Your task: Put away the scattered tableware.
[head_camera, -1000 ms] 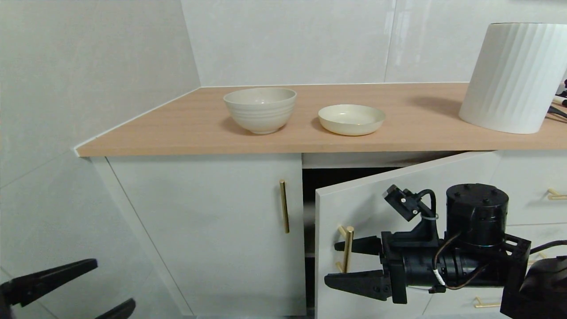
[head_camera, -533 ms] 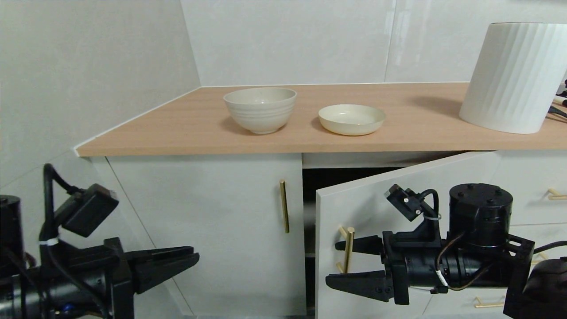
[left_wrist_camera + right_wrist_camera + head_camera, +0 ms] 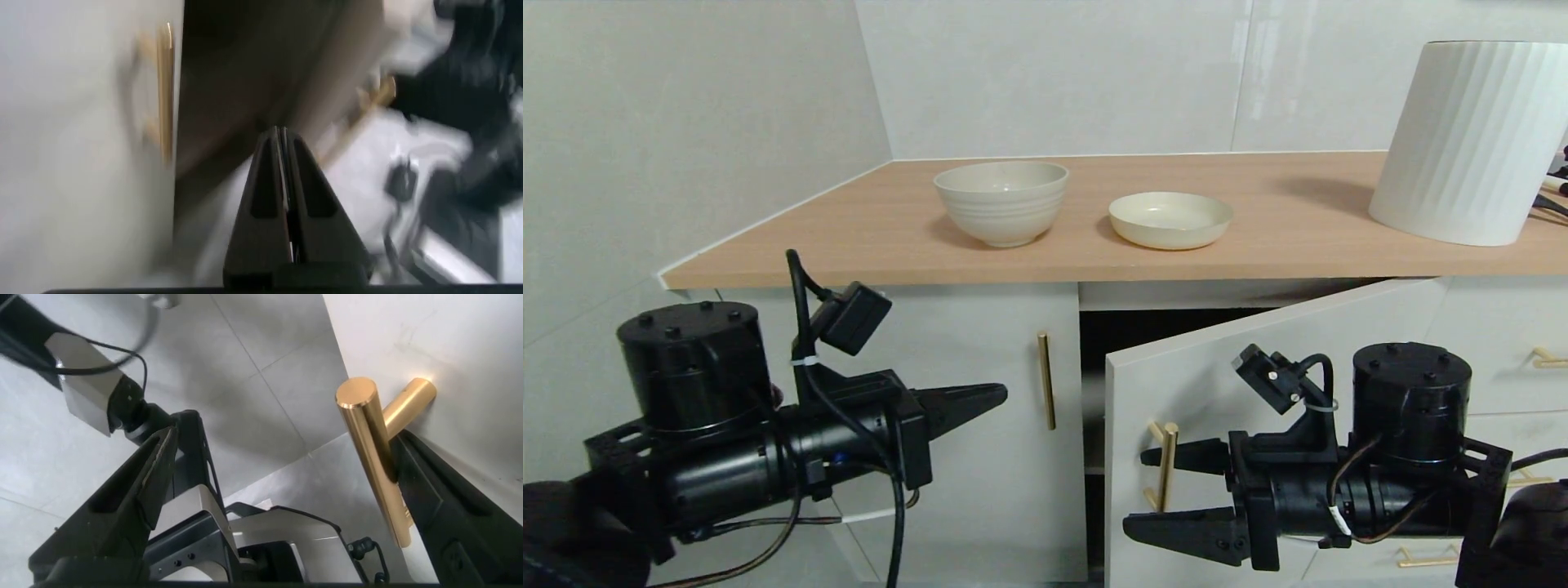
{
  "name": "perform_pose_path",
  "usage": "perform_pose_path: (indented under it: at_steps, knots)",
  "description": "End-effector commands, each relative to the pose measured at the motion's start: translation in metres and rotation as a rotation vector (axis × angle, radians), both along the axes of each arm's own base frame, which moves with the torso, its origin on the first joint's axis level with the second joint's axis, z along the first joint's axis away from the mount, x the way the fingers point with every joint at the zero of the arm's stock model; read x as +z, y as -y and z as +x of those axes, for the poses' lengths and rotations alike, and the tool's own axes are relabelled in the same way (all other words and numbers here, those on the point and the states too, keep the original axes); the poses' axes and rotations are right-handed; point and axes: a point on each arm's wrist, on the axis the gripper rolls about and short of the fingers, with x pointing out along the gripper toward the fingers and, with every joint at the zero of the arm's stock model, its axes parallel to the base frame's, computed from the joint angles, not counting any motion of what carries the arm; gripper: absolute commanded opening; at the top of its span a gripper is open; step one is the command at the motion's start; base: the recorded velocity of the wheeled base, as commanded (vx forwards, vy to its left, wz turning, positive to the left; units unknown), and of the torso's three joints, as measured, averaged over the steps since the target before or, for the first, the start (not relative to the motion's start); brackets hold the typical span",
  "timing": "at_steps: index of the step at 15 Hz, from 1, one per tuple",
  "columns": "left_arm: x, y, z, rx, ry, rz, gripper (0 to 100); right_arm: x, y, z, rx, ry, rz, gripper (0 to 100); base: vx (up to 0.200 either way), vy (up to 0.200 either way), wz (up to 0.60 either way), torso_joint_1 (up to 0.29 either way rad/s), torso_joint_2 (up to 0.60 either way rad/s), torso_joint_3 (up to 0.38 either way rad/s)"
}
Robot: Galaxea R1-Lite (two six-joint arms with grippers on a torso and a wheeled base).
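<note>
**left gripper closed and empty, right gripper open around the door handle**

- bowl (image 3: pixel 1001 202): upright on the wooden countertop (image 3: pixel 849 237), towards the left end. nothing touching it.
- shallow dish (image 3: pixel 1170 219): upright on the same countertop, near the bowl on its right, the two apart.
- left gripper (image 3: pixel 992 398): fingers pressed together, holding nothing. it sits below the countertop edge, in front of the left cabinet door (image 3: pixel 915 457). tip points past that door's vertical brass handle (image 3: pixel 1046 380) and is near it, not touching.
- right gripper (image 3: pixel 1135 488): fingers spread wide, gripping nothing. in the head view one finger is above and one below the lower end of the brass handle (image 3: pixel 1166 461) on the right cabinet door (image 3: pixel 1258 359). in the right wrist view the handle bar lies between the fingers, close against one of them. can't tell if that finger actually touches the bar. the other finger is well clear of it.
- right cabinet door is ajar, with a dark gap between it and the left door, which is closed.
- white ribbed container (image 3: pixel 1470 139): on the countertop at far right, well apart from the dish.
- drawer fronts with small brass pulls (image 3: pixel 1548 357) to the right of the open door.
</note>
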Motion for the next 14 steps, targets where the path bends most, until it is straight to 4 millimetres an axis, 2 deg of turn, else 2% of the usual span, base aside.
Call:
perform_pose_path:
  at_steps: [1,2,3,5,6,10,11,14]
  knots:
    - [-0.028,0.021,0.015,-0.036,-0.075,-0.003,0,0.000,0.000,-0.001,0.004,0.000,0.001,100,0.000,0.000,0.00,0.000,0.00,0.000]
    - [-0.041,0.040,0.022,-0.076,-0.064,-0.022,0,0.001,0.000,-0.001,0.003,0.001,0.001,100,0.000,0.000,0.00,0.000,0.00,0.000]
    - [-0.046,0.050,0.030,-0.091,-0.045,-0.031,0,0.001,0.000,0.000,0.001,0.001,0.001,100,0.000,0.000,0.00,0.000,0.00,0.000]
    - [-0.043,0.061,0.039,-0.097,-0.020,-0.046,0,0.001,0.000,-0.001,0.003,0.003,0.002,100,0.000,0.000,0.00,0.000,0.00,0.000]
    - [-0.042,0.062,0.040,-0.099,-0.020,-0.046,0,0.001,0.000,0.000,0.000,0.003,0.002,100,0.000,0.000,0.00,0.000,0.00,0.000]
    - [-0.039,0.090,0.038,-0.173,-0.001,-0.057,0,0.001,0.000,0.000,-0.002,0.003,0.002,100,0.000,0.000,0.00,0.000,0.00,0.000]
    - [-0.040,0.108,0.039,-0.214,-0.011,-0.053,0,0.000,-0.001,0.001,-0.002,0.001,0.000,100,0.000,0.000,0.00,0.000,0.00,0.000]
    - [-0.049,0.124,0.036,-0.225,-0.034,-0.031,0,-0.001,-0.001,0.001,-0.002,0.001,0.000,100,0.000,0.000,0.00,0.000,0.00,0.000]
